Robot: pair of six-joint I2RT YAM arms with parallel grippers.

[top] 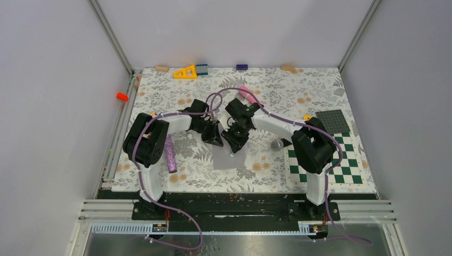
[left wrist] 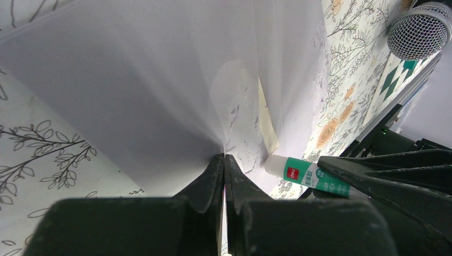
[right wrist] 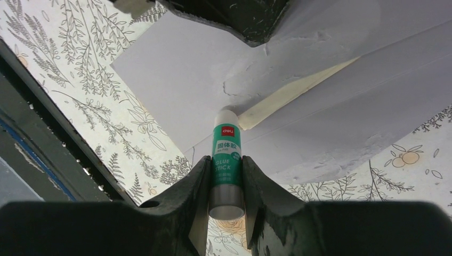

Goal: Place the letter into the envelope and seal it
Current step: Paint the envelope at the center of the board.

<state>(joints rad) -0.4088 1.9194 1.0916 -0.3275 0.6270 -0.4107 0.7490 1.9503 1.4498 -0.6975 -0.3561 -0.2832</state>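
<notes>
The envelope (top: 230, 159) lies in the middle of the surface (top: 298, 90), just in front of both arms. It is pale lavender, and one layer, which we take to be its flap (right wrist: 330, 32), is lifted off the body. A yellowish strip (right wrist: 288, 96) shows along the fold beneath that raised layer. We cannot tell whether the letter is already inside.

The left hand (left wrist: 224, 157) is closed tight on the edge of the lifted paper, its fingers pressed together with only the sheet between them. The right hand (right wrist: 225, 160) is clamped around a green-and-white glue stick (right wrist: 227, 136). The stick's white tip sits at the near end of the yellowish strip, touching the paper or nearly so.

We judge the envelope light, thin and limp. It already puckers where it is pinched, so it will crease or tear if pulled hard, and it will slide on the surface if pushed. The flap's edge is the sensible place to hold it, with the body left flat and the glue drawn gently along the fold.

To the right of the envelope rests a small mesh-headed microphone (top: 276, 144). The green-and-white checkerboard mat (top: 341, 160) lies beyond it, and a purple cylinder (top: 170, 153) lies well to the left.
</notes>
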